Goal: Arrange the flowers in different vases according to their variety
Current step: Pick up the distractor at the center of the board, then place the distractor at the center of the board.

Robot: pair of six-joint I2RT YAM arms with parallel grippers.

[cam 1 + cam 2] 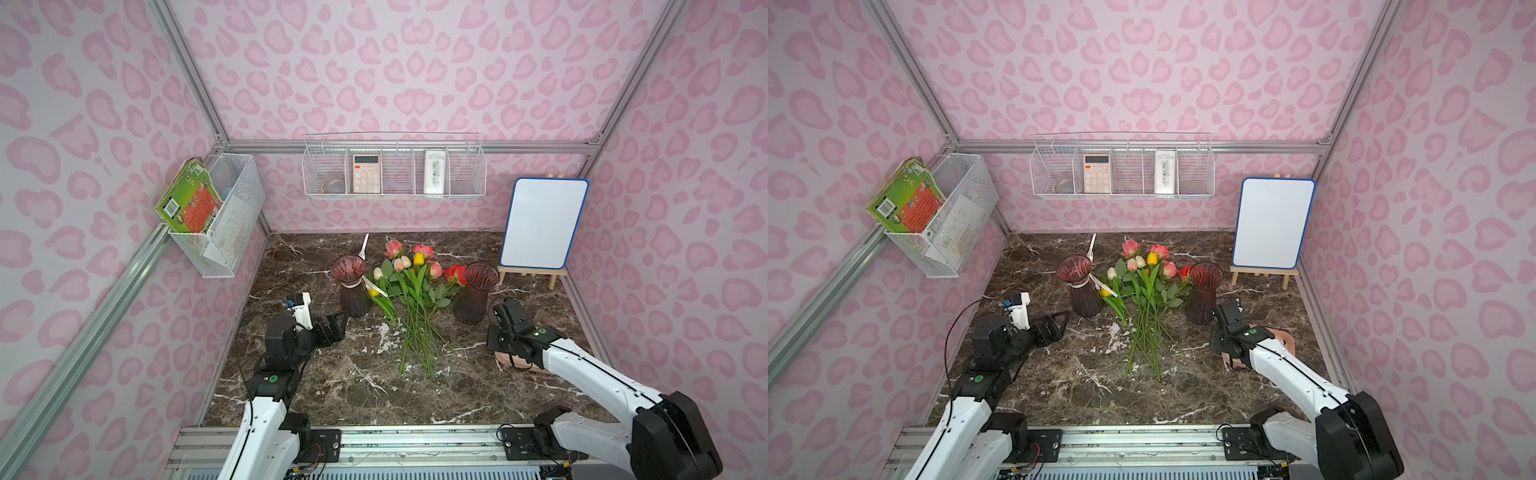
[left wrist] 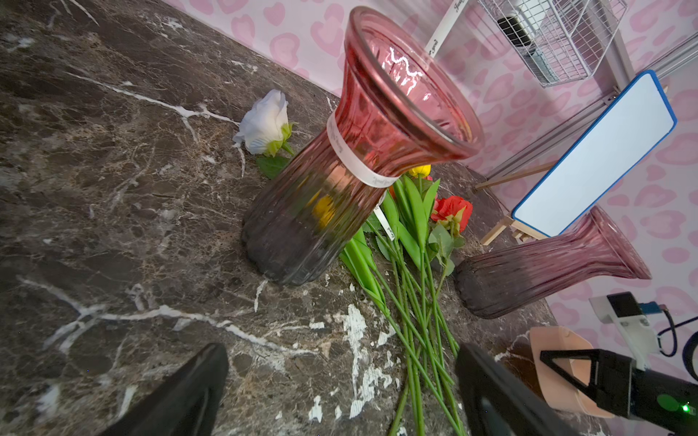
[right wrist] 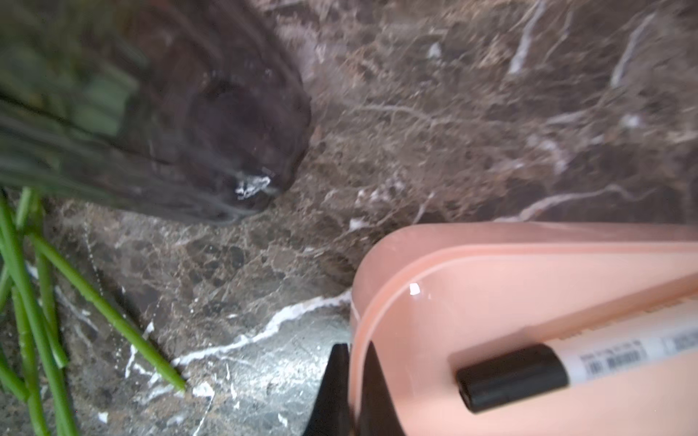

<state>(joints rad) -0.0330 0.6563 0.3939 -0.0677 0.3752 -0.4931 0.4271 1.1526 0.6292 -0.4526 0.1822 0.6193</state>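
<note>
The flowers (image 1: 409, 282) lie in a loose bunch on the marble table between the two vases, blooms toward the back wall and stems (image 2: 415, 321) fanned toward the front. A white rose (image 2: 264, 124) lies behind the vase with the white neck band (image 1: 351, 291). The plain vase (image 1: 473, 299) stands right of the bunch. Both vases are upright and hold no flowers. My left gripper (image 2: 340, 351) is open just in front of the banded vase (image 2: 340, 188), with bare table between its fingers. My right gripper (image 3: 355, 351) is shut on the rim of the peach tray (image 3: 491, 283).
A black-capped marker (image 3: 547, 370) lies in the tray. A whiteboard on a wooden easel (image 1: 544, 224) stands at the back right. Wire baskets hang on the back wall (image 1: 395, 170) and the left wall (image 1: 216, 212). A white ribbon strip (image 1: 364, 247) lies behind the banded vase.
</note>
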